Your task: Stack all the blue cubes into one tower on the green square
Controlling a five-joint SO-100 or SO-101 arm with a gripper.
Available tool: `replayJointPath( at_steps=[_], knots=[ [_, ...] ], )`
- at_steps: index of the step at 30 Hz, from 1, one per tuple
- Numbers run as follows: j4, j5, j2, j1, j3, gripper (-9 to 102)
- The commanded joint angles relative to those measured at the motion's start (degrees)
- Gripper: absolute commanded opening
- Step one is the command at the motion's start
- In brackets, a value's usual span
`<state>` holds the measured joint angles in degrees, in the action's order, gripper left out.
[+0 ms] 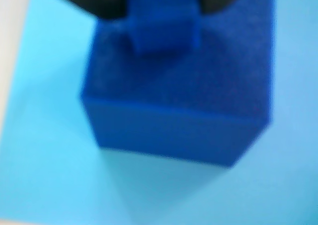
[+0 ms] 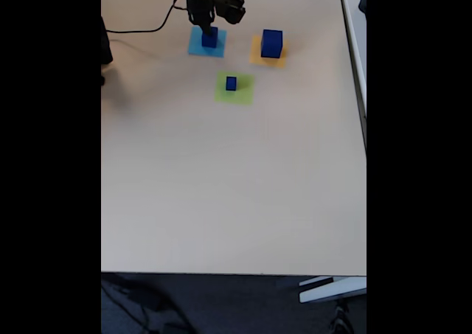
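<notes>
Tool (image 2: pixel 209 30) directly above blue cube (image 2: pixel 209 39) on light-blue square (image 2: pixel 196 48).

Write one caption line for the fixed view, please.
Arm's gripper above a blue cube on the light-blue square; other cubes on orange and green squares.

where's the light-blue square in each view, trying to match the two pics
Wrist view: the light-blue square spreads across most of the picture, under a blue cube.
Fixed view: the same square lies near the top, left of centre, left of the orange-yellow square and above the green square.
Shared landmark: the blue cube standing on that square, right below the gripper.
</notes>
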<state>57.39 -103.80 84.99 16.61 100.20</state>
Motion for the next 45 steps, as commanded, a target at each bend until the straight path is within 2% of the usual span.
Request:
replayJointPath(
  at_steps=[1,10,16,21,25,31,45],
  knots=[
    [-1.05,0.53,0.62,-0.62,-2.72,0],
    [-1.23,2.90,0.97,-0.79,-5.45,0],
    [2.90,5.89,0.53,-1.93,-14.15,0],
    [3.25,8.79,-1.14,-4.66,-20.39,1],
    [2.99,5.89,-2.64,-6.68,-23.64,0],
    [-1.32,2.37,-4.31,-9.14,-26.10,0],
    [-12.22,7.47,-13.18,-10.90,-33.13,0]
  ],
)
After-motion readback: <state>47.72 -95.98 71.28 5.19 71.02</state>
